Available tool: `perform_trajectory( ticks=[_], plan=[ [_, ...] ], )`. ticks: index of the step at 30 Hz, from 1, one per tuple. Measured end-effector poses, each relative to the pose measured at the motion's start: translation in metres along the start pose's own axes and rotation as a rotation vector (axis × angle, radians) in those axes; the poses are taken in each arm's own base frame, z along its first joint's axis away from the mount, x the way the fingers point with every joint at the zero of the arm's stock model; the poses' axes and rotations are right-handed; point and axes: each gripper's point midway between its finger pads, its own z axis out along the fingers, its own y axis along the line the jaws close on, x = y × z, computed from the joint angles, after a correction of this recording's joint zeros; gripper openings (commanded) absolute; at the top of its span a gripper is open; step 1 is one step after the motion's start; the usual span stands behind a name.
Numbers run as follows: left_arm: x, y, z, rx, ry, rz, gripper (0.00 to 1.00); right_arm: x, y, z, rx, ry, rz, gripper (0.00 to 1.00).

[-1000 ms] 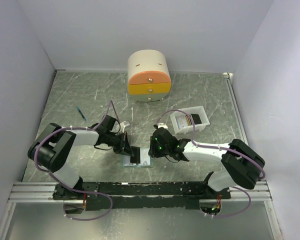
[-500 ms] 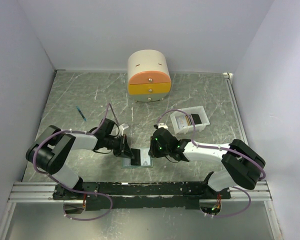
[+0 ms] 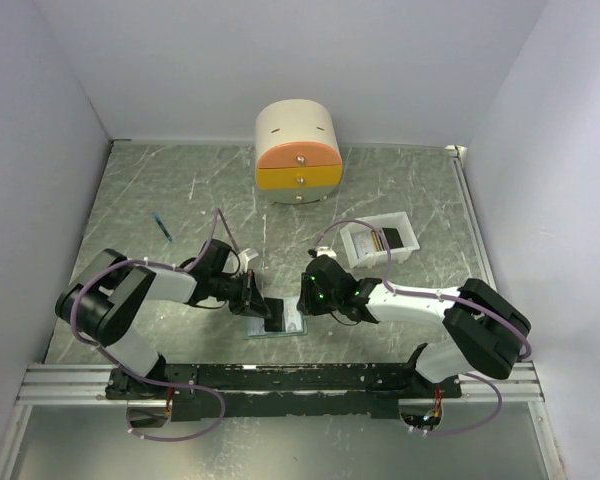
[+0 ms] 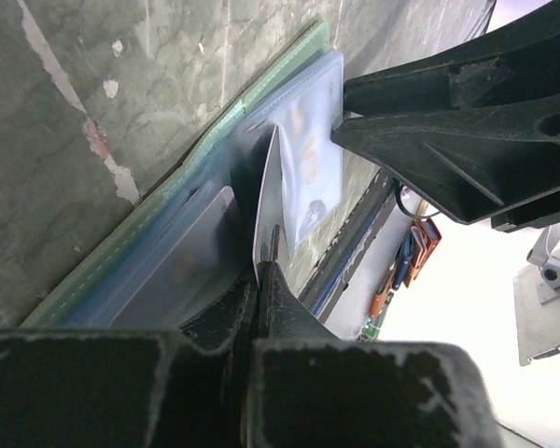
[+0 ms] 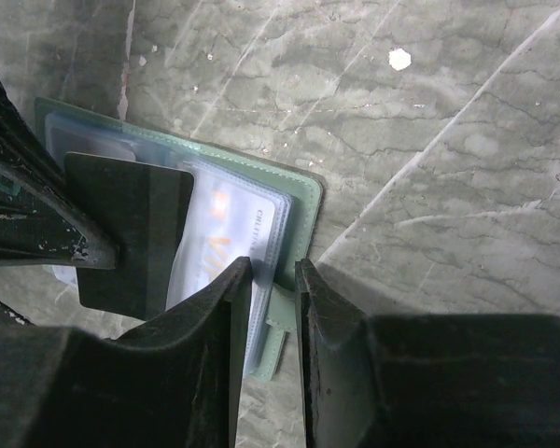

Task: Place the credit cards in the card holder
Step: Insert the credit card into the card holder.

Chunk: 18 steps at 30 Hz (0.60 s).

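The card holder (image 3: 292, 328) lies open on the table between the arms, grey-green with pale blue pockets (image 4: 308, 159). My left gripper (image 3: 261, 303) is shut on a dark credit card (image 4: 267, 210), seen edge-on, with its far edge at the holder's pockets. In the right wrist view the same card (image 5: 131, 233) stands over the holder's (image 5: 304, 201) left half. My right gripper (image 5: 275, 266) has its tips around the holder's right edge, jaws a narrow gap apart, holding it steady. It shows in the top view too (image 3: 303, 300). More dark cards (image 3: 384, 240) lie in the white tray.
A white tray (image 3: 408, 240) stands to the right behind the right arm. A round cream-and-orange drawer box (image 3: 298, 150) stands at the back centre. A blue pen (image 3: 161, 226) lies at the left. The rail of the arm bases (image 3: 280, 378) runs along the near edge.
My left gripper has shifted slightly towards the holder with the card. The right arm has not moved.
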Motion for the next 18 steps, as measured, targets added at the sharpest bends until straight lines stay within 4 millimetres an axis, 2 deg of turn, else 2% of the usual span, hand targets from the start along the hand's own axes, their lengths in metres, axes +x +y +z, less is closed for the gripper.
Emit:
perform_trajectory(
  ticks=[10,18],
  plan=[
    [0.0018,0.0003,0.0035,-0.024,-0.010,-0.045,0.07,0.0010,-0.0017,-0.0018,0.004,-0.007,0.023,0.25],
    [0.0056,0.0011,-0.0026,-0.054,-0.049,-0.087,0.07,0.0019,-0.0023,-0.0033,0.001,-0.010,0.027,0.25]
  ],
)
